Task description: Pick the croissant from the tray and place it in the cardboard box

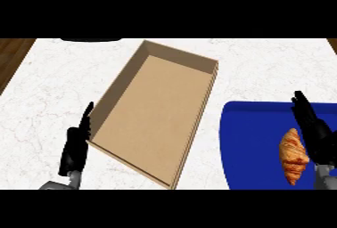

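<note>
The croissant [293, 156] lies on the blue tray [253, 147], right robot hand [314, 133] just beside it.

You look steeply down on a white marble counter [52, 80] that fills nearly all of your view. Faint grey and reddish veins cross its top. Past its upper left edge you see dark brown wood [10, 53], with a thin sliver of the same brown at the upper right. A dark rounded shape [89, 39] sits at the top edge; you cannot tell what it is. The light is even.
</note>
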Controlling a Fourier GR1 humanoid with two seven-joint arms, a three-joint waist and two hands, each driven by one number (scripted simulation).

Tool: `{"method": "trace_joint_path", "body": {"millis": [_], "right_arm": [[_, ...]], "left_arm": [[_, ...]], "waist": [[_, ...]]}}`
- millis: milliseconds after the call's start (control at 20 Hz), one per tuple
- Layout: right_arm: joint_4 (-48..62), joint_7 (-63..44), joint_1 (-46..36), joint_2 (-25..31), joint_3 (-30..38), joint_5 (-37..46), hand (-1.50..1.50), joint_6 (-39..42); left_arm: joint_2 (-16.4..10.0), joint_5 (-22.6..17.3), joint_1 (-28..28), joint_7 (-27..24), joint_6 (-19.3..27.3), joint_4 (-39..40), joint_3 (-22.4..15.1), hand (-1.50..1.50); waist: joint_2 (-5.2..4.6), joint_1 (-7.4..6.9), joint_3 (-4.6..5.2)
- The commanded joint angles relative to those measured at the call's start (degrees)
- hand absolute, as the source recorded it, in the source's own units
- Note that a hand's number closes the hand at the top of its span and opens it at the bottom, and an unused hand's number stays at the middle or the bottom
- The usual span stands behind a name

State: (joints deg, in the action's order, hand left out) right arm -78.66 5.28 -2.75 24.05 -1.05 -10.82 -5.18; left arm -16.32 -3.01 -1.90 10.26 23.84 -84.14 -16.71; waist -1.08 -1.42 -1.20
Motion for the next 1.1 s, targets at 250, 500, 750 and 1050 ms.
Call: {"method": "trace_joint_path", "body": {"millis": [250, 500, 750, 1050], "right_arm": [[-6.78, -4.33, 0.19, 10.35, -0.67, 0.02, -1.50, 11.26], [-3.63, 11.37, 10.60, 22.46, -7.59, 23.81, -1.50, 6.69], [2.56, 29.98, 12.79, 21.93, 2.06, 9.90, -1.50, 16.36], [0.88, 25.94, 7.66, 29.79, 0.70, 23.04, -1.50, 13.82]], "left_arm": [[-18.32, 3.56, -0.47, -4.69, -3.56, 2.23, 12.67, 0.00], [-15.18, 3.89, -2.40, -1.33, -3.22, 2.71, 10.38, 0.00], [-16.32, 1.59, -3.19, -6.52, -7.38, 8.00, 14.26, 0.00], [-14.42, 3.99, -1.89, -5.22, -7.01, 5.52, 12.14, 0.00]], "waist": [[1.39, 1.16, 1.30], [1.23, 2.73, 1.14], [1.07, 2.15, 1.16], [1.14, 1.04, 1.22]]}}
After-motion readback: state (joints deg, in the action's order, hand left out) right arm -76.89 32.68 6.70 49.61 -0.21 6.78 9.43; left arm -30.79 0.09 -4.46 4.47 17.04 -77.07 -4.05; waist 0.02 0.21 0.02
